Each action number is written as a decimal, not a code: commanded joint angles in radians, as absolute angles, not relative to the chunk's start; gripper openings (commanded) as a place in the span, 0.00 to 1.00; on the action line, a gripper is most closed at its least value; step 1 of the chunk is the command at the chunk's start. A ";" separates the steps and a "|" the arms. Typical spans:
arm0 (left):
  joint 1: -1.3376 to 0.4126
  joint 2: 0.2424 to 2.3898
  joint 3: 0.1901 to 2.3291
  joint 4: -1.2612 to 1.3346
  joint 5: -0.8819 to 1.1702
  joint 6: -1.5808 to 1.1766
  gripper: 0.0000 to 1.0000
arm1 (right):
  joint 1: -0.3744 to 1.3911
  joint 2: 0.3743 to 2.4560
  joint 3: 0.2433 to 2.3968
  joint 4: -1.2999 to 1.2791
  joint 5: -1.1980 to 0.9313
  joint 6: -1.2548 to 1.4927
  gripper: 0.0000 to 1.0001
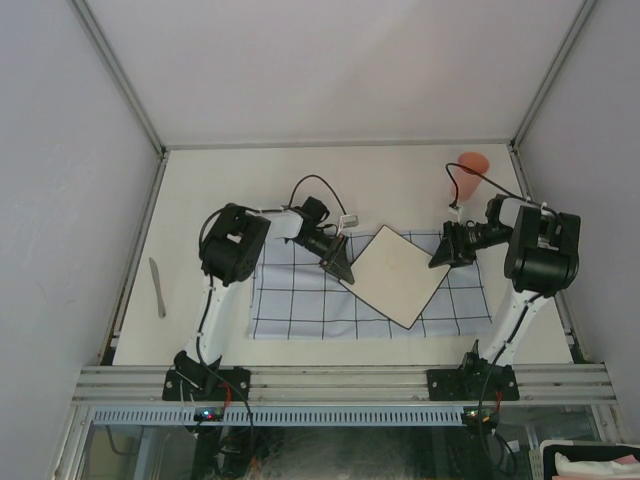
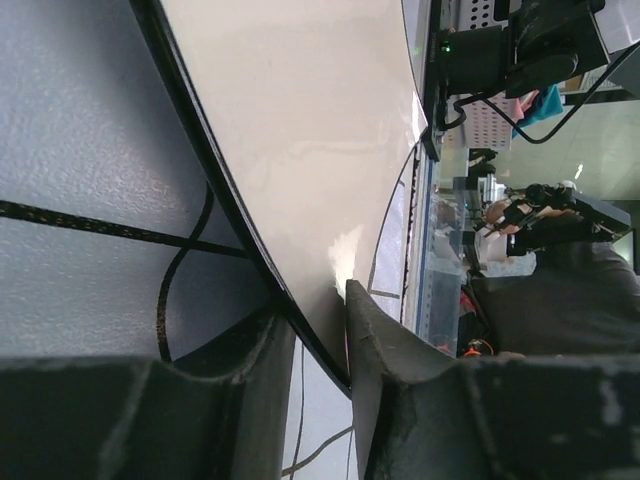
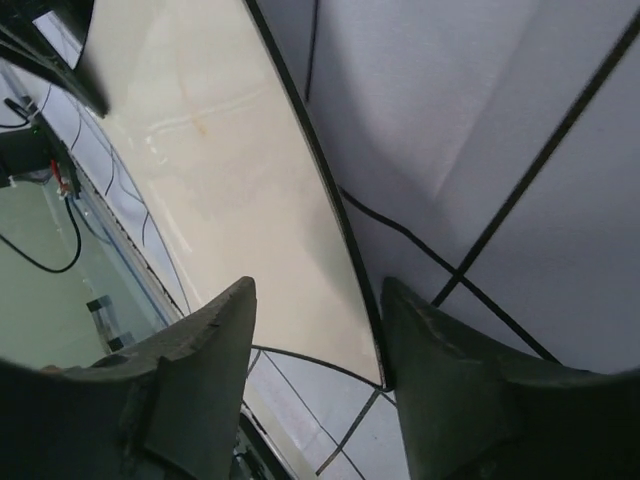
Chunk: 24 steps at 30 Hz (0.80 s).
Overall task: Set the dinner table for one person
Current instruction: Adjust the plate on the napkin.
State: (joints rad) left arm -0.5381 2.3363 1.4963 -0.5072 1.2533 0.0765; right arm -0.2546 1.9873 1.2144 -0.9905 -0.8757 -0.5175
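The left hand (image 1: 341, 268) pinched the square plate (image 1: 395, 275) by its rim; the right hand (image 1: 437, 258) straddled the opposite corner, jaws apart, seemingly to straighten it on the cloth (image 1: 295, 305).

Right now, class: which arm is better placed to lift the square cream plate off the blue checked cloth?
Probably the left: the jaws of the left gripper pinch the rim of the square cream plate, while those of the right gripper straddle its opposite corner with gaps either side.

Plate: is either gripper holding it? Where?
Left gripper looks pinched on the plate, at the rim of its left corner. Right gripper straddles the opposite corner, jaws apart, no grip yet.
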 commanded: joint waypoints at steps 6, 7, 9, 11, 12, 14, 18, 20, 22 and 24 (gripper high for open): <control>-0.544 2.398 1.487 -0.597 1.129 0.148 0.18 | -0.198 2.034 1.204 -0.952 -0.794 -0.499 0.07; -0.544 2.398 1.489 -0.601 1.127 0.152 0.17 | -0.196 2.038 1.205 -0.949 -0.796 -0.496 0.04; -0.544 2.398 1.493 -0.608 1.123 0.157 0.13 | -0.194 2.043 1.204 -0.943 -0.791 -0.490 0.00; -0.543 2.398 1.495 -0.612 1.123 0.159 0.11 | -0.193 2.048 1.205 -0.937 -0.785 -0.485 0.00; -0.544 2.399 1.498 -0.615 1.122 0.161 0.10 | -0.194 2.049 1.205 -0.934 -0.780 -0.486 0.00; -0.544 2.398 1.501 -0.621 1.122 0.168 0.08 | -0.193 2.047 1.204 -0.930 -0.773 -0.486 0.00; -0.544 2.394 1.514 -0.654 1.114 0.196 0.05 | -0.194 2.042 1.213 -0.939 -0.770 -0.489 0.00; -0.544 2.386 1.522 -0.677 1.104 0.216 0.04 | -0.196 2.040 1.224 -0.947 -0.773 -0.492 0.00; -0.543 2.375 1.535 -0.708 1.098 0.241 0.04 | -0.195 2.033 1.227 -0.957 -0.780 -0.492 0.00; -0.542 2.362 1.546 -0.730 1.101 0.253 0.04 | -0.192 2.030 1.255 -0.964 -0.794 -0.489 0.00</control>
